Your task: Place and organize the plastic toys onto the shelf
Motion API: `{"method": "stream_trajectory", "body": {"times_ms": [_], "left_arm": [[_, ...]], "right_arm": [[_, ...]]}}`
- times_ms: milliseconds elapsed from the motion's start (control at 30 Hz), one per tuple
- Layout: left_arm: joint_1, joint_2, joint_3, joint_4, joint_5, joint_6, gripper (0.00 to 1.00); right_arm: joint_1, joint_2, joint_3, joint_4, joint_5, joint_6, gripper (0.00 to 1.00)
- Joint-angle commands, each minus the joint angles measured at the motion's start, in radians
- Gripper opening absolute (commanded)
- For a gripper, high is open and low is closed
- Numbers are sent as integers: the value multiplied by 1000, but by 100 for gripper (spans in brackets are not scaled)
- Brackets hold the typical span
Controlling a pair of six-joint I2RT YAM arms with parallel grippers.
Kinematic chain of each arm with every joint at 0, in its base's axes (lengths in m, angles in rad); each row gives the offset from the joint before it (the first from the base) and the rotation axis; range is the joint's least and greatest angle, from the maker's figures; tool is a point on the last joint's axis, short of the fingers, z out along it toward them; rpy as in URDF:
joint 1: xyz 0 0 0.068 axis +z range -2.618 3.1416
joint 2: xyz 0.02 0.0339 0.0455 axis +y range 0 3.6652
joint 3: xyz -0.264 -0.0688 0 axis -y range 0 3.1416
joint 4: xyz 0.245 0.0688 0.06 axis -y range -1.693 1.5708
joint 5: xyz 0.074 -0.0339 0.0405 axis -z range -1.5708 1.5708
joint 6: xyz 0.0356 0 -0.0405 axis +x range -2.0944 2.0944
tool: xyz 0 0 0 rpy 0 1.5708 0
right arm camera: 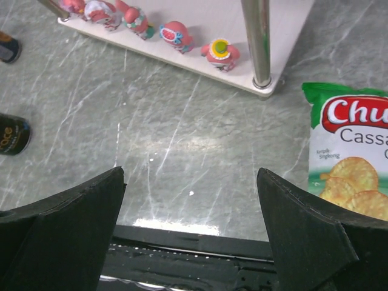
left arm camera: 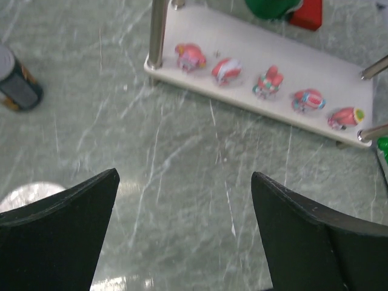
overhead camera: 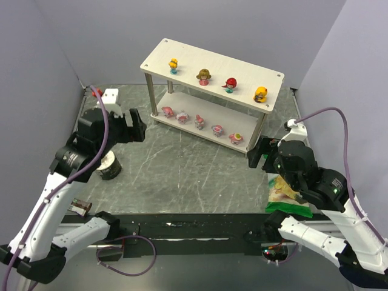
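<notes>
Evidently the plastic toys (overhead camera: 217, 130) are all on the shelf (overhead camera: 276, 77), with none that I can see on the table (overhead camera: 194, 176). Four stand upright and well spaced along the top board (overhead camera: 182, 53): a yellow-blue figurine (overhead camera: 174, 65), a brown-pink figurine (overhead camera: 204, 76), a red figurine (overhead camera: 230, 84) and an orange-yellow figurine (overhead camera: 262, 94). Five pink-and-white figurines (left arm camera: 268, 82) sit in a row near the front edge of the lower board (left arm camera: 242, 42). They look like hard, glossy moulded plastic, so I judge them very light, stiff and somewhat slippery. Their big heads on small bases would likely make them tip at a nudge. Any straightening would best be done with a gentle pinch across the body just under the head. The top row can be reached from above and the lower row from the front, since the top board covers it. The shelf itself looks light enough to shift if bumped. The left hand (overhead camera: 130, 126) hovers over the table in front of the shelf's left end, jaws spread wide with nothing between them. The right hand (overhead camera: 257, 154) hangs near the shelf's right front corner, equally wide and empty. A can (overhead camera: 109, 167) stands on the table under the left arm, and a green chips bag (overhead camera: 285, 194) lies by the right arm, both apart from the shelf.
</notes>
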Motion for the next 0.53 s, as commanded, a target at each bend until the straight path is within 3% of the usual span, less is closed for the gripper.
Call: {"method": "stream_trajectory", "body": {"times_ms": [0,500], "left_arm": [[1,-69,-61,-24,-43,-104,96],[1,-58,-66,-6,-14,-87,96]], "right_arm": [[-9,-17,14,-17,46,-5,96],[-9,-63,-37,-2,3,65,96]]}}
